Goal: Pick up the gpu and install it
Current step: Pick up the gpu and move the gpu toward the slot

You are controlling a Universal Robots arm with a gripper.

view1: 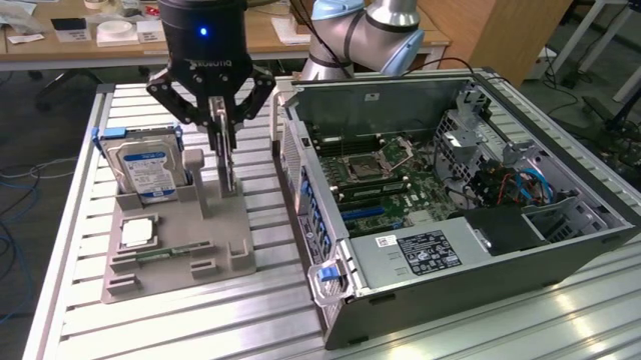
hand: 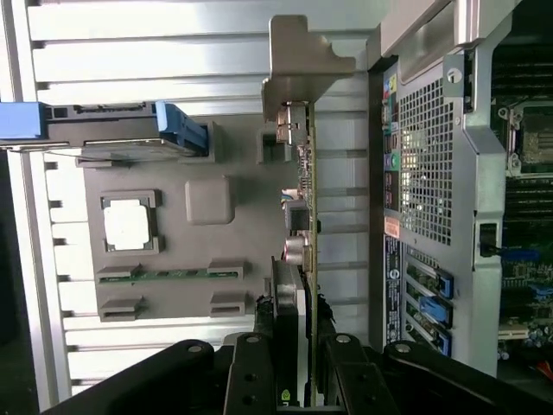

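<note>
The gripper [view1: 222, 142] stood directly over the gpu [view1: 230, 176], its two fingers [hand: 285, 346] drawn in against the card's opposite faces. It was judged to be pinching the card near its upper edge. The gpu stood upright on edge in the grey holder tray [view1: 170, 262] beneath the gripper. The open computer case [view1: 311, 172] stood just beside it on one side and the hard drive [view1: 145, 169] near it on the other.

Possible faults from this position:
- A pull not in line with the holder's slot could bind the card or drag the tray along with it.
- A narrow grip on a thin edge could let the card pivot between the pads.
- Sideways travel begun too low could strike the case wall, which stood close by.

The exterior view showed the card's upright stance and the motherboard inside the case. The wrist view showed the gpu [hand: 304, 190] edge-on between the pads, and the perforated rear panel of the case [hand: 432, 173].
</note>
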